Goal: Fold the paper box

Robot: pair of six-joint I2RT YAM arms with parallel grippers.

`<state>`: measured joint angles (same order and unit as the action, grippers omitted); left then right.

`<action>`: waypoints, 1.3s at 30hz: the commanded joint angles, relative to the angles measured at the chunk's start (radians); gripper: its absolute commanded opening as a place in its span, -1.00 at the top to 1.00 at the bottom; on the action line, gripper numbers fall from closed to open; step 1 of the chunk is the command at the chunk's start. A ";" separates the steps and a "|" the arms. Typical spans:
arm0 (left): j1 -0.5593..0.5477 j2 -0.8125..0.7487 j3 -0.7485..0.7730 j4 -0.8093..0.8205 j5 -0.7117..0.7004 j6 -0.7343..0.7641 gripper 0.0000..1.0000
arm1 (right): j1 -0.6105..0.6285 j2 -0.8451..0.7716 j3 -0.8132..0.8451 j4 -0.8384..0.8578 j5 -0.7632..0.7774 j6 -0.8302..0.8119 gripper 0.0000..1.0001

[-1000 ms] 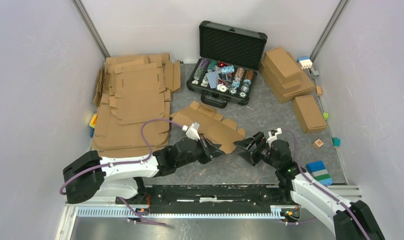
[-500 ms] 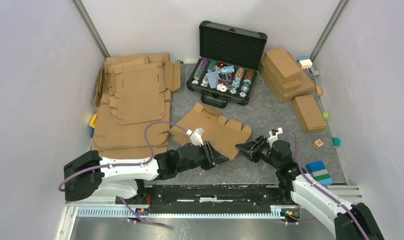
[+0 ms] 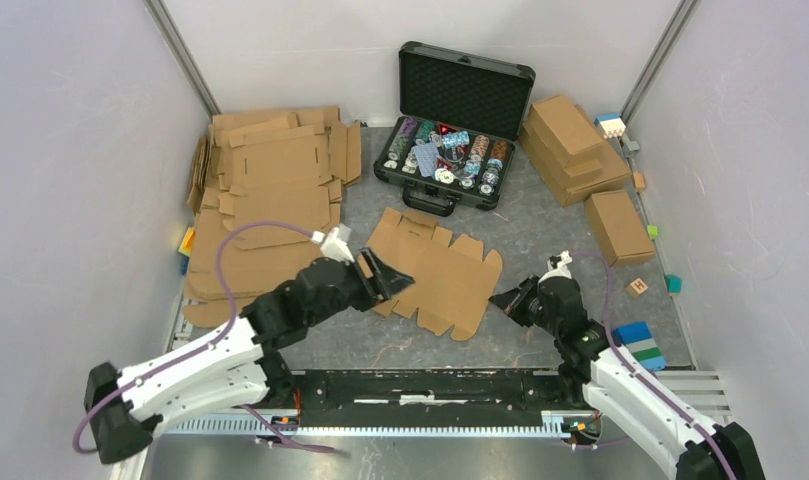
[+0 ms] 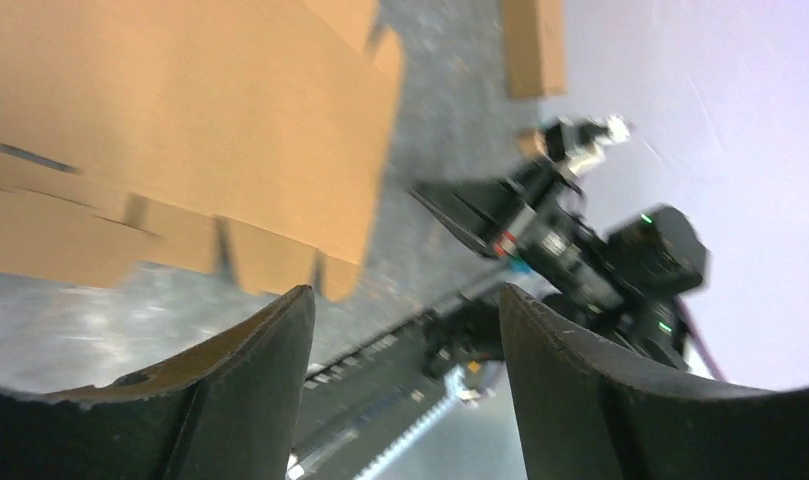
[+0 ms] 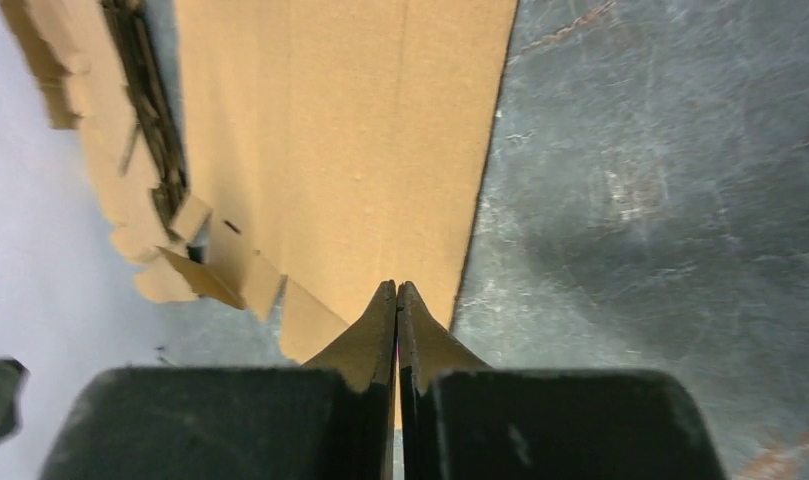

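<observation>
The paper box lies as a flat brown die-cut sheet on the grey table, flaps spread. My left gripper hovers at the sheet's left edge, open, with nothing between its fingers. In the left wrist view the wide-apart left gripper frames the sheet and the right arm beyond it. My right gripper sits just off the sheet's right side, shut. In the right wrist view the right gripper has its tips pressed together over the near right edge of the cardboard, holding nothing.
A stack of flat cardboard sheets fills the left side. An open black case of chips stands at the back. Folded boxes and another sit at the right, with coloured blocks near the right wall.
My left gripper opened, let go of the sheet and pulled back to the left. The sheet dropped flat and sits in about the same place. My right gripper closed on nothing beside its right edge.
</observation>
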<state>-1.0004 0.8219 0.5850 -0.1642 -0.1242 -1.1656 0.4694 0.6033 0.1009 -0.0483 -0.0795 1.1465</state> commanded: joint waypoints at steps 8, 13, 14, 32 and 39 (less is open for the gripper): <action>0.318 0.065 0.109 -0.345 -0.079 0.405 -0.55 | 0.003 0.133 0.192 -0.190 0.012 -0.313 0.25; 0.365 0.213 0.167 -0.329 -0.174 0.512 -0.53 | 0.004 0.141 0.161 -0.153 -0.033 -0.327 -0.54; 0.375 0.252 0.182 -0.330 -0.182 0.530 -0.52 | 0.003 0.136 0.156 -0.145 -0.037 -0.326 -0.62; 0.520 0.357 0.031 -0.223 -0.005 0.446 -0.37 | 0.003 0.104 0.102 -0.022 -0.170 -0.414 -0.63; 0.549 0.450 0.029 -0.152 0.096 0.428 -0.27 | 0.004 0.083 0.114 -0.036 -0.170 -0.440 -0.64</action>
<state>-0.4614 1.2373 0.6052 -0.4202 -0.1108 -0.6907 0.4694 0.7006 0.2066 -0.1093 -0.2440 0.7441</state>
